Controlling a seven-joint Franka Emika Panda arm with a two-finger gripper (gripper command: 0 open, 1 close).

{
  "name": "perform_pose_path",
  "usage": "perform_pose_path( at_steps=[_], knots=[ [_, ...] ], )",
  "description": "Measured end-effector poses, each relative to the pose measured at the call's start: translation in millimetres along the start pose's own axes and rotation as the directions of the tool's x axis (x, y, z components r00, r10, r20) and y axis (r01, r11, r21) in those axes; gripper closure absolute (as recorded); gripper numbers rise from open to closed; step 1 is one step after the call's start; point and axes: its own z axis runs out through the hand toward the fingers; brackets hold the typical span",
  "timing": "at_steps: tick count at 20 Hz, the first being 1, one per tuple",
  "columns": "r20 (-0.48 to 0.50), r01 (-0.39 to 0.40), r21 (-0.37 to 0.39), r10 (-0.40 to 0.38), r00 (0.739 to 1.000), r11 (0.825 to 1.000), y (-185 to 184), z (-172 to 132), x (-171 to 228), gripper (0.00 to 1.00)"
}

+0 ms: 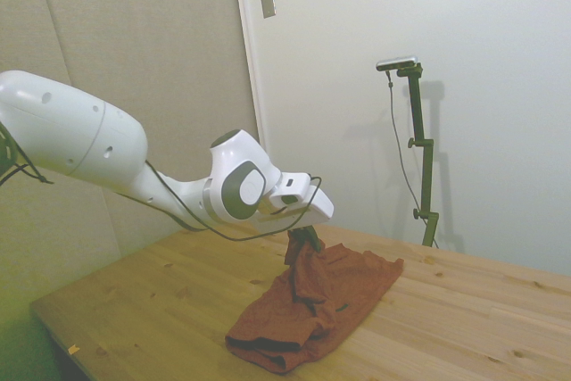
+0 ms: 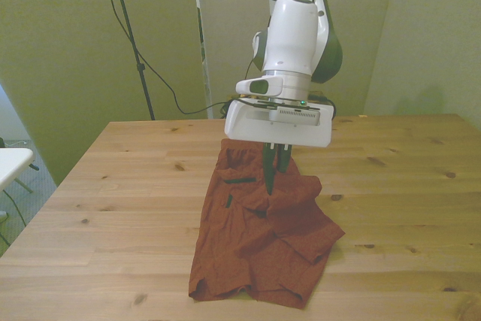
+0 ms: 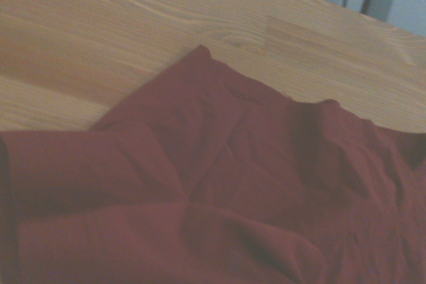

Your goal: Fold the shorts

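The shorts [image 2: 259,242] lie crumpled on the worktop [image 2: 113,186], near its middle in the front view, rust-orange with a dark hem along the edge nearest that camera. One part of the fabric is pulled up off the surface into a peak, and the rest drapes down from it in loose folds. A short dark pocket line shows on the side toward the front view's left.

The hand [image 2: 276,178] hangs directly over the raised peak, its dark fingers [image 2: 269,172] pointing down and drawn close together, pinching the fabric at the top of the peak. The side view confirms it: the cloth [image 1: 312,296] rises to a narrow bunch right at the fingertips, clear of the worktop [image 1: 161,301], while the lower end of the garment rests in a heap on the wood.

The wrist view shows creased cloth [image 3: 219,197] with several overlapping layers against bare wood [image 3: 100,24]; slightly out of focus.
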Motion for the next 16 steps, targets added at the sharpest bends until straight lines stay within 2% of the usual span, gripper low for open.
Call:
perform_pose_path(
  at_steps=[4,11,16],
  knots=[
    [0.045,-0.011,0.020,0.011,0.999,1.000,30.7,-20.1,50.7,1.00],
    [0.212,-0.028,0.075,0.012,0.977,0.997,38.0,10.3,72.3,1.00],
    [0.269,-0.030,0.087,0.005,0.963,0.996,42.5,21.5,88.1,1.00]
  ],
)
